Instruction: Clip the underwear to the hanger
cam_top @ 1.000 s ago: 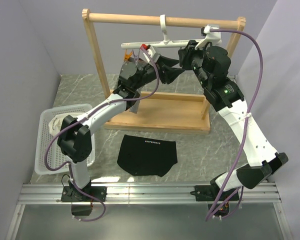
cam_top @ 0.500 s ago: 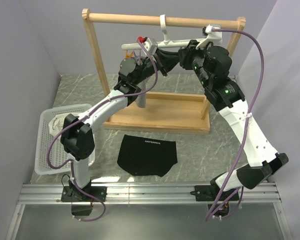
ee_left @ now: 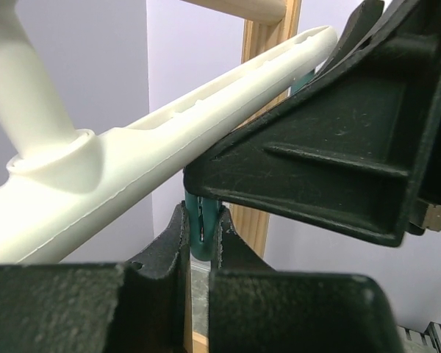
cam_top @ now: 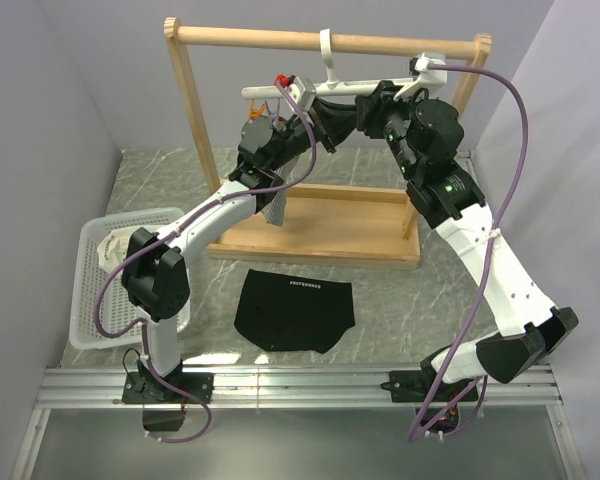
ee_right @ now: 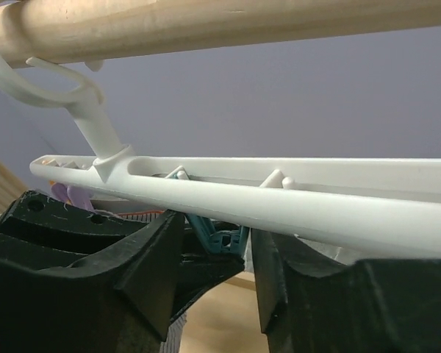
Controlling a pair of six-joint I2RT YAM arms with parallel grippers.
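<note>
Underwear (cam_top: 292, 310): flat, well below hanger (ee_right: 294, 198), unclipped. Left gripper (ee_left: 201, 224) pinches 1 teal clip (ee_left: 203, 239); right gripper (ee_right: 214, 235) open beneath hanger.

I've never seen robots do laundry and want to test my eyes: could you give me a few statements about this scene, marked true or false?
1. The underwear lies flat on the table. True.
2. The hanger hangs from the rack. True.
3. The left gripper holds the underwear. False: it pinches a teal clip under the hanger.
4. The basket sits on the table's right side. False: it is at the left edge.
5. The right gripper is up at the hanger. True.
</note>
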